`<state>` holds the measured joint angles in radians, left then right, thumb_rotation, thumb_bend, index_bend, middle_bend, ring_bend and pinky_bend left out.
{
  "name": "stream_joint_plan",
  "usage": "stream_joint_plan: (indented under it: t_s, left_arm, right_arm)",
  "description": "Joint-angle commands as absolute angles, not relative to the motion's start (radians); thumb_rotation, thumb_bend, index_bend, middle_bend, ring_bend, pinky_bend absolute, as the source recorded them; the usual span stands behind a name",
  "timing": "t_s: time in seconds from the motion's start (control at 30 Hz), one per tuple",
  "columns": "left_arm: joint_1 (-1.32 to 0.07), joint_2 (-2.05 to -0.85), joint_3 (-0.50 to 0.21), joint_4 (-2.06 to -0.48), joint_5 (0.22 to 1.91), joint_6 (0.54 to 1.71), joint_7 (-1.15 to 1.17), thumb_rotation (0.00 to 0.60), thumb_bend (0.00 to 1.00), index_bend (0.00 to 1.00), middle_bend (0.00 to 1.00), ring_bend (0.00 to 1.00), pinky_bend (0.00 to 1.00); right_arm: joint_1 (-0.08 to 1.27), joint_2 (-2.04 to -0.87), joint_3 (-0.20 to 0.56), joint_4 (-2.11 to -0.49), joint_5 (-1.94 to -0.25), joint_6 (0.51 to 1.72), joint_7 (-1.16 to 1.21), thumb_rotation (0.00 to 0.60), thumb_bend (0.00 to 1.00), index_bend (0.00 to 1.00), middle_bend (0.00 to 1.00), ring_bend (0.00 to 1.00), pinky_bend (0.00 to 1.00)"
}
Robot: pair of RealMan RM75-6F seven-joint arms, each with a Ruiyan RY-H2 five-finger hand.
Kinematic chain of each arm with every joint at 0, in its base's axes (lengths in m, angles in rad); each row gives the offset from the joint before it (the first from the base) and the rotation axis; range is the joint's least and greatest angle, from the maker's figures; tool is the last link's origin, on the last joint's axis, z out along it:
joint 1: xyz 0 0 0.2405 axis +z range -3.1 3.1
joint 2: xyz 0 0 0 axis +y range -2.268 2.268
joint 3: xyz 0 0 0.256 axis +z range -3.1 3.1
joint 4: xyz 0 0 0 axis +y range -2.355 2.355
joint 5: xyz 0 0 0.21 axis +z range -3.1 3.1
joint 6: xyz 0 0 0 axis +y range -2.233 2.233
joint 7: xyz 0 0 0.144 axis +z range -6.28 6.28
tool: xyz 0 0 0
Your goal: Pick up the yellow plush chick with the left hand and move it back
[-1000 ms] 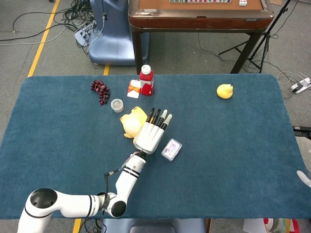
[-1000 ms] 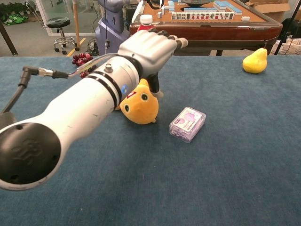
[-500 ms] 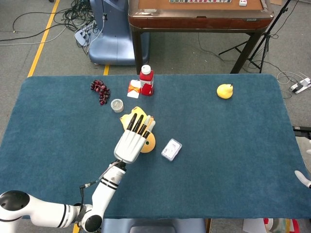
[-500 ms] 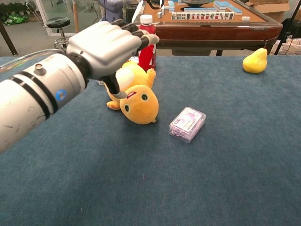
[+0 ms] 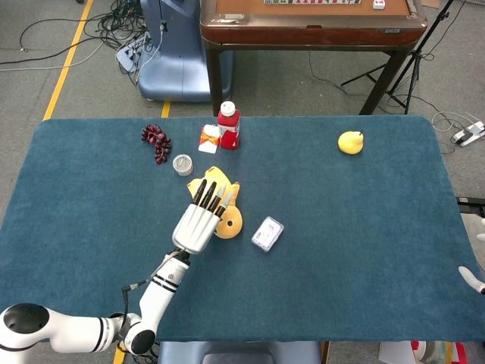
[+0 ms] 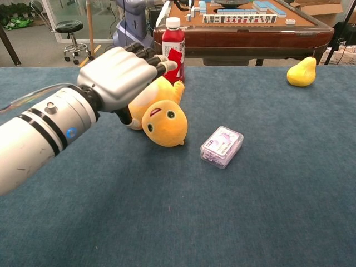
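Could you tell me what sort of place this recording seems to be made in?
Probably a robotics lab or test room: a blue-covered table, loose cables over a taped floor, and a mahjong table behind.

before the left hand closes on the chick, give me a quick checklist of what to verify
1. Left hand over the yellow plush chick: ok, its fingers reach across the chick's body in both views.
2. Hand has a grip on the chick: not ok, the fingers lie extended, nothing is held yet.
3. Contact between palm and chick: cannot tell, the hand hides the spot.
4. Chick's pose: ok, it lies on its side on the blue table, face toward the chest camera.
5. Nearby things: the red bottle stands right behind the fingertips, so it could be knocked; the purple box lies apart to the side.
6. Right hand: cannot tell, only a sliver shows at the table's edge.
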<state>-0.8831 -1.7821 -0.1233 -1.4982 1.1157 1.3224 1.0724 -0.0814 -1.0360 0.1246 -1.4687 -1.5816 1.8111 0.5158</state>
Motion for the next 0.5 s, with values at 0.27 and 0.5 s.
stream_joint_plan:
  t_s: [0.27, 0.5]
  left_arm:
    - [-0.897, -1.861, -0.145, -1.375, 1.145, 1.275, 1.044, 0.600, 0.00, 0.00, 0.00, 0.00, 0.00]
    - [-0.914, -1.901, -0.164, -1.338, 1.165, 1.248, 1.039, 0.600, 0.00, 0.00, 0.00, 0.00, 0.00]
  right_arm:
    - [-0.083, -1.034, 0.124, -1.462, -1.582, 1.812, 0.530, 0.600, 0.00, 0.38, 0.28, 0.21, 0.45]
    - [-0.082, -1.034, 0.123, -1.464, -1.585, 1.810, 0.525, 0.600, 0.00, 0.37, 0.28, 0.21, 0.45]
